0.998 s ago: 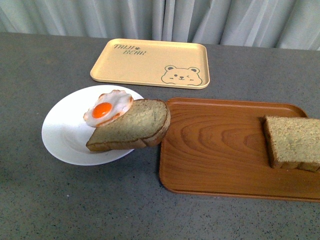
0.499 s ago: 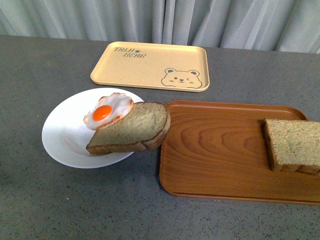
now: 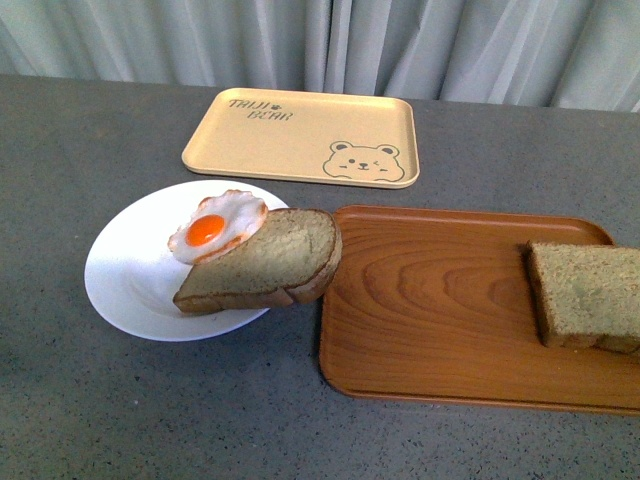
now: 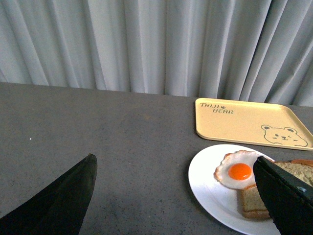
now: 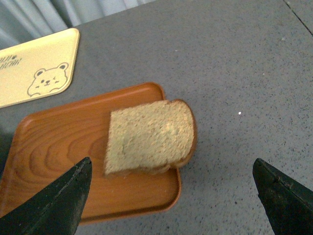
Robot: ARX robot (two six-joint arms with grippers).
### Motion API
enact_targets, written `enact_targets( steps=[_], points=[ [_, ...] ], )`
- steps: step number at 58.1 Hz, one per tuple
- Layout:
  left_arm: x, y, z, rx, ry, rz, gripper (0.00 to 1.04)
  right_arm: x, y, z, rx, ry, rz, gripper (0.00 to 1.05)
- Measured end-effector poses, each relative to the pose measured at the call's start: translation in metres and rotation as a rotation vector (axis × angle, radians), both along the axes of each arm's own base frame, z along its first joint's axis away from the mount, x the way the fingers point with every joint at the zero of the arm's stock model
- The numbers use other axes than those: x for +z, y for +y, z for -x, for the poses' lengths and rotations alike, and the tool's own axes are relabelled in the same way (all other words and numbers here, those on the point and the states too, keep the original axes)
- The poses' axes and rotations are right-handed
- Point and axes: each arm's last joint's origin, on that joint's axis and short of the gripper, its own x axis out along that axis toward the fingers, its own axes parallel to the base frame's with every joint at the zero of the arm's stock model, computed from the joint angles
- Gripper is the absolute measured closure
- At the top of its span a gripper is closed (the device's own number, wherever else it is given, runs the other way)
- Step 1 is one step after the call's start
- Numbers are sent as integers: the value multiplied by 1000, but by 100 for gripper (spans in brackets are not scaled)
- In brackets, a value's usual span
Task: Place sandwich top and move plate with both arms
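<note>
Jaws on the right gape wide and empty, sandwich top (image 5: pixel 149 137) lying untouched between them.

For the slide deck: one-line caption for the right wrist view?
Right gripper, open, above the sandwich top lying at one end of the brown wood-grain tray.

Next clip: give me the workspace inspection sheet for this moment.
Surface: grey speckled table.
Job's things: sandwich top lies on the wooden tray, at its right end; plate holds a fried egg and a second bread slice overhanging its rim toward the tray.
Clutter: cream bear tray, behind the plate.
Grippers: left gripper and right gripper, jaws open, holding nothing.
Cables: nothing seen.
Surroundings: grey curtain behind the table.
</note>
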Motion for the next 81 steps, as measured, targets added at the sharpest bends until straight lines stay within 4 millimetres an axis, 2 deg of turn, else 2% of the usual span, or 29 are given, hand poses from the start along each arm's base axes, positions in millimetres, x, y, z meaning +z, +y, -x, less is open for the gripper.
enact_targets(
  steps=[5, 9, 13, 14, 16, 21, 36, 49, 69, 77, 81],
  points=[
    [0, 0, 0, 0, 0, 0, 9, -9, -19, -26, -22, 50, -52, 9],
    [0, 0, 0, 0, 0, 0, 9, -25, -30, -44, -19, 114, -108, 9],
    [0, 0, 0, 0, 0, 0, 9, -39, -35, -56, -25, 165, -148, 9],
    [0, 0, 0, 0, 0, 0, 9, -50, -38, -64, -34, 203, -188, 9],
    [0, 0, 0, 0, 0, 0, 9, -59, -41, -71, -44, 231, -217, 9],
    [0, 0, 0, 0, 0, 0, 9, -77, -41, -87, -56, 288, -299, 9],
    [0, 0, 0, 0, 0, 0, 9, -94, -27, -107, -69, 330, -378, 9],
    [0, 0, 0, 0, 0, 0, 9, -100, -22, -112, -82, 340, -407, 10],
    [0, 0, 0, 0, 0, 0, 9, -105, -22, -114, -116, 346, -423, 63],
    [0, 0, 0, 0, 0, 0, 9, -89, -21, -113, -103, 302, -442, 94],
    [0, 0, 0, 0, 0, 0, 9, -79, -21, -112, -94, 280, -449, 102]
  ],
)
